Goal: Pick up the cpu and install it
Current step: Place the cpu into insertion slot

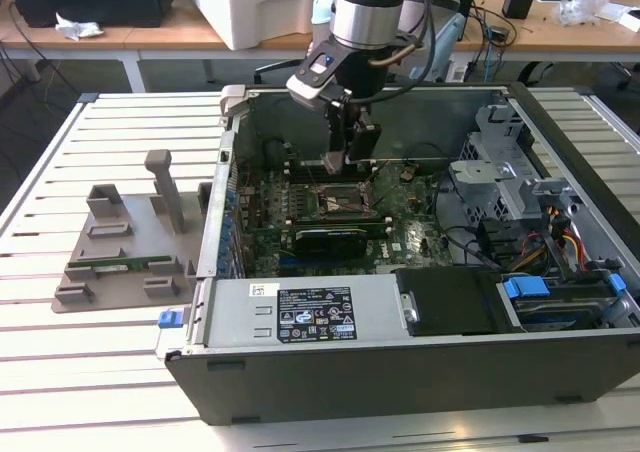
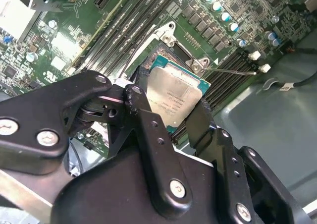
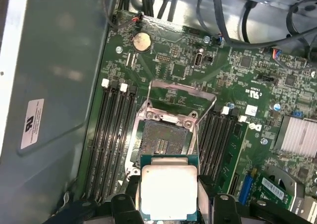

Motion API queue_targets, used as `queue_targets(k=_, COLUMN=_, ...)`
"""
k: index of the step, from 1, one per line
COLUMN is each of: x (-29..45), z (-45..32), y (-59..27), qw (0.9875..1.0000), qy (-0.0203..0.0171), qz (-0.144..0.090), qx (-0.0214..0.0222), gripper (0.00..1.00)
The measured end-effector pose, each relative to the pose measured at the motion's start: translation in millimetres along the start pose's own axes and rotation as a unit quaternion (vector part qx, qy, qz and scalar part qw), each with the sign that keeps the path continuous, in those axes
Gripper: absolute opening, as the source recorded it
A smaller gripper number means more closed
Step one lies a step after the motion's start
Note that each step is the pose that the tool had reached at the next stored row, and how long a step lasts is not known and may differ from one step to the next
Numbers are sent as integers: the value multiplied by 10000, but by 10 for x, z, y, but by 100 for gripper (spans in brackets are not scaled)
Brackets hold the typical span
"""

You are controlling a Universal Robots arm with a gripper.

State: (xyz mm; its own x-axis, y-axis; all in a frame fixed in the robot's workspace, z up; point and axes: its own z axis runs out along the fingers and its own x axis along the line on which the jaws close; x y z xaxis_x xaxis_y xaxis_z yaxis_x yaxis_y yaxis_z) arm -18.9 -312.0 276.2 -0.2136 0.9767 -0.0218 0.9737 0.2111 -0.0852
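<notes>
The cpu (image 3: 168, 192) is a flat square chip with a silver top and a thin green edge. My gripper (image 3: 168, 200) is shut on it, one black finger on each side. In the second wrist view the cpu (image 2: 176, 97) sits between the fingertips (image 2: 134, 94) of the gripper (image 2: 168, 104), a little above the motherboard. The open socket (image 3: 162, 140) lies bare just beyond the chip, its metal frame (image 3: 182, 92) swung up. In the exterior view the gripper (image 1: 340, 162) hangs inside the open computer case (image 1: 400, 372), above the socket (image 1: 335, 204).
Empty memory slots (image 3: 111, 135) flank the socket on both sides. A memory stick stands in its slot nearer the front, then the power supply (image 1: 320, 317). Drive bays and cables (image 1: 530, 232) fill the exterior view's right. A grey fixture (image 1: 125, 252) with a memory stick sits outside on the slatted table (image 1: 60, 162).
</notes>
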Motion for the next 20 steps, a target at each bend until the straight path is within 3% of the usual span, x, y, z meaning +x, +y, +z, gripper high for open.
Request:
queue_targets(k=6, x=0, z=0, y=0, qw=9992, qy=22, qz=400, qx=11, gripper=54)
queue_targets(k=11, x=0, z=0, y=0, qw=9992, qy=21, qz=408, qx=-3, gripper=54)
queue_targets(k=12, x=-1, z=0, y=0, qw=9991, qy=10, qz=410, qx=-57, gripper=54)
queue_targets(k=14, x=0, z=2, y=0, qw=9989, qy=-16, qz=416, qx=-216, gripper=54)
queue_targets(k=15, x=0, z=2, y=0, qw=9985, qy=-39, qz=420, qx=-340, gripper=54)
queue_targets(k=16, x=0, z=3, y=-1, qw=9982, qy=-49, qz=424, qx=-412, gripper=54)
queue_targets(k=20, x=0, z=11, y=0, qw=9982, qy=-58, qz=423, qx=-423, gripper=54)
